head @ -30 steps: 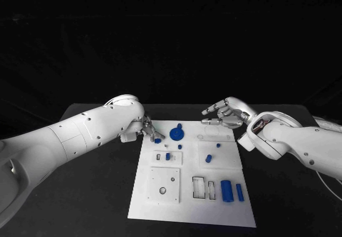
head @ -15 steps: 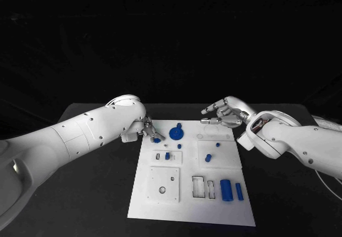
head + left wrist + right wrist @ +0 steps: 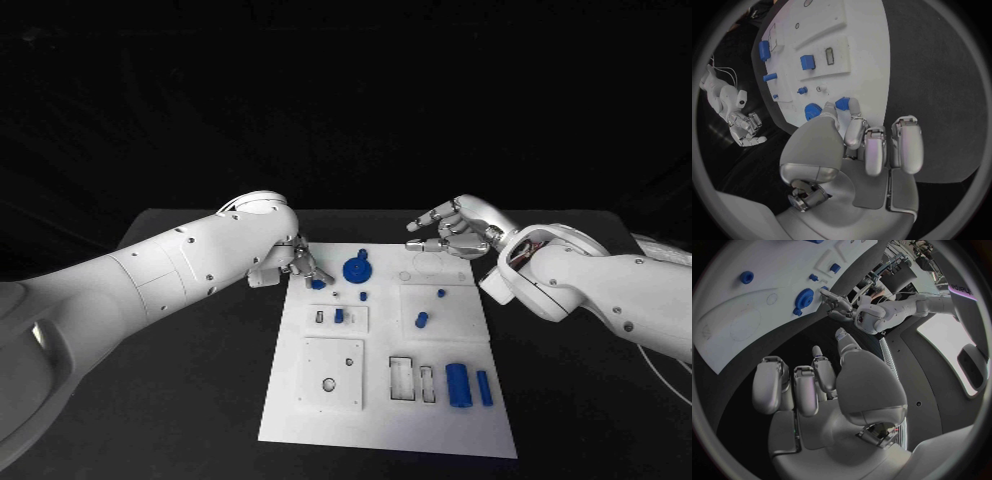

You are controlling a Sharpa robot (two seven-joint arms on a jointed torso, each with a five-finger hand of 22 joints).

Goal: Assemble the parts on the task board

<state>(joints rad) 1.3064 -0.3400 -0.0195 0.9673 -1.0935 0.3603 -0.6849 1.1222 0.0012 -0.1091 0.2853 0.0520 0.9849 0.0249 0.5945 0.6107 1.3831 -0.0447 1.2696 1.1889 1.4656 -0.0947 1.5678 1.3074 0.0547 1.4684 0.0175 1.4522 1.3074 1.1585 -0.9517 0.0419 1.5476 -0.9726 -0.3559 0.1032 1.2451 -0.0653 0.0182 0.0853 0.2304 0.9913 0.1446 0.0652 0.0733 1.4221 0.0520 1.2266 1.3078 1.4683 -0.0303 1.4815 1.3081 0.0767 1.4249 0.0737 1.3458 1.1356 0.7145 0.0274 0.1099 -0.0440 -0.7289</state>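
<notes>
Nearest the bottom of the head view: white task board lying lengthwise on the black table, its lower part bare.

Lower right of the board: two blue cylinders side by side, a thick one and a thinner one, just right of a white block with two slots. Left of that, a raised white square plate with a small dark hole.

Mid board: a small blue peg standing in a small white frame; to its right another blue piece, tilted. Above these, two small blue pegs, one near the centre line, one to the right.

Upper part of the board: a round blue gear with a knob on its upper edge.

Left hand sits at the board's upper left corner, arm coming in from the left edge of the frame. A finger and thumb meet on a small blue part at the board surface; in the left wrist view the same part sits at the fingertips, just beside the gear. Other fingers curled alongside.

Right hand hangs at the upper right corner of the board, over its far edge. Fingers partly curled, apart from one another, nothing in them; right wrist view shows the palm bare, with the board beyond.
</notes>
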